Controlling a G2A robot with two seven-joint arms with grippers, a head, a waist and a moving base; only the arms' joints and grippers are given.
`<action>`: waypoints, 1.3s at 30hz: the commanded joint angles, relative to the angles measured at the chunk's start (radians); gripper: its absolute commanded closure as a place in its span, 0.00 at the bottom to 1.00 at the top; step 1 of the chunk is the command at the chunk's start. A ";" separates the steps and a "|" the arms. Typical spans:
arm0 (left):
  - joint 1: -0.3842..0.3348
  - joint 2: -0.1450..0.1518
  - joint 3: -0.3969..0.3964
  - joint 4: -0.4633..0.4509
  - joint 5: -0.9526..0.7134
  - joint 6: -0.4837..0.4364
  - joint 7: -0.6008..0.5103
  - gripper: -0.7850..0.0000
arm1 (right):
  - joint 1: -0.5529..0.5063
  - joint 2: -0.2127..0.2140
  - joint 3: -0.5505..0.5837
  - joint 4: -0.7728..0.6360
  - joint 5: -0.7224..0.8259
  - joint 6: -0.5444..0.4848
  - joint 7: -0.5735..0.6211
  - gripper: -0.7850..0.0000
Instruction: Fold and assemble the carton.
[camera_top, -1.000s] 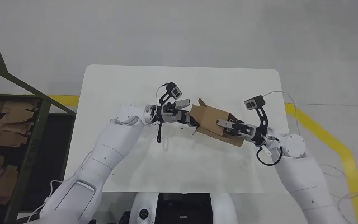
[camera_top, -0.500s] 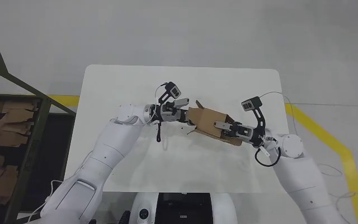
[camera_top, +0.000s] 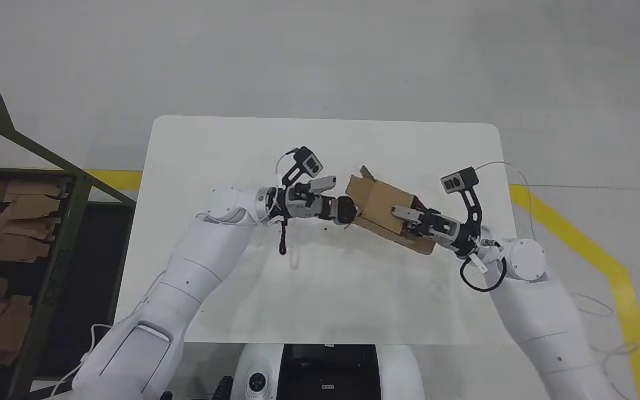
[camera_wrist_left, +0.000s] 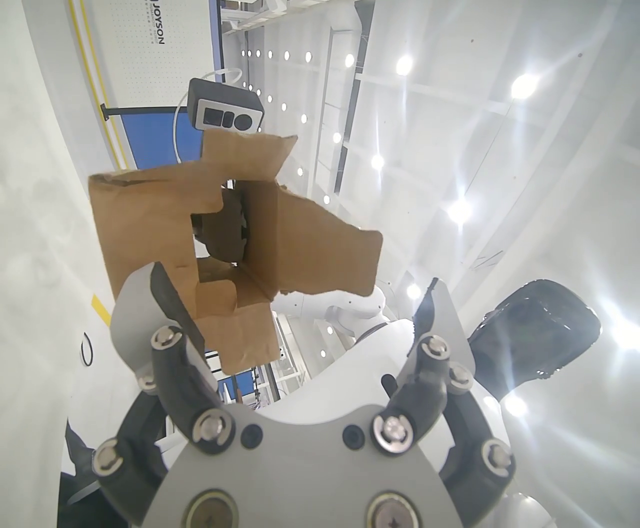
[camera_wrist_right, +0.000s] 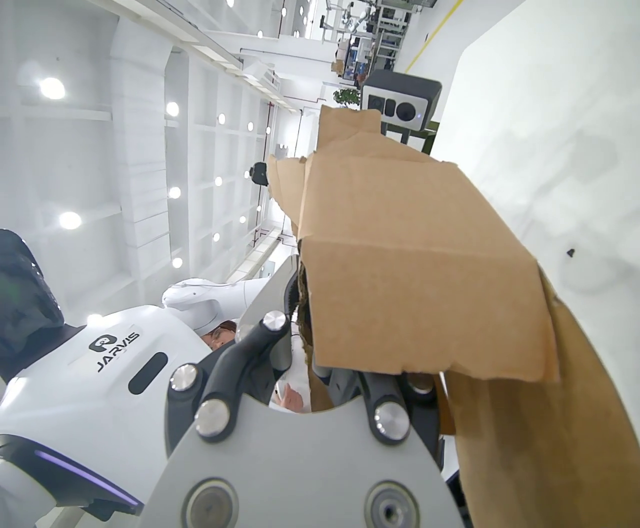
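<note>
The brown carton (camera_top: 385, 206) is held above the middle of the white table (camera_top: 200, 150), partly unfolded with loose flaps at both ends. My right gripper (camera_top: 411, 221) is shut on the carton's wall at its right end. In the right wrist view the carton (camera_wrist_right: 415, 280) covers one finger, and the other finger (camera_wrist_right: 280, 300) presses its edge. My left gripper (camera_top: 345, 210) sits just off the carton's left end, open. In the left wrist view the carton's open end (camera_wrist_left: 225, 225) faces the left gripper (camera_wrist_left: 295, 300), with the flaps near one fingertip.
A dark rack (camera_top: 30, 230) holding flat brown cardboard stands beside the table's left edge. The tabletop around both arms is bare white surface. Yellow floor tape (camera_top: 575, 235) runs past the table's right side.
The carton has shifted slightly right with the right gripper. It now sits slightly apart from the left gripper, which has stayed in place.
</note>
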 joint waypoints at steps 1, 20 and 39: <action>0.003 0.001 -0.004 -0.002 0.001 0.000 0.001 0.00 | -0.002 0.000 0.008 0.003 0.010 0.001 -0.004 1.00; 0.031 0.006 -0.026 -0.052 0.014 0.010 0.012 0.00 | 0.018 -0.012 -0.005 0.068 -0.020 0.036 -0.130 1.00; 0.033 0.012 -0.051 -0.054 0.026 0.015 0.015 0.00 | 0.020 -0.014 -0.031 0.031 -0.081 0.015 -0.039 1.00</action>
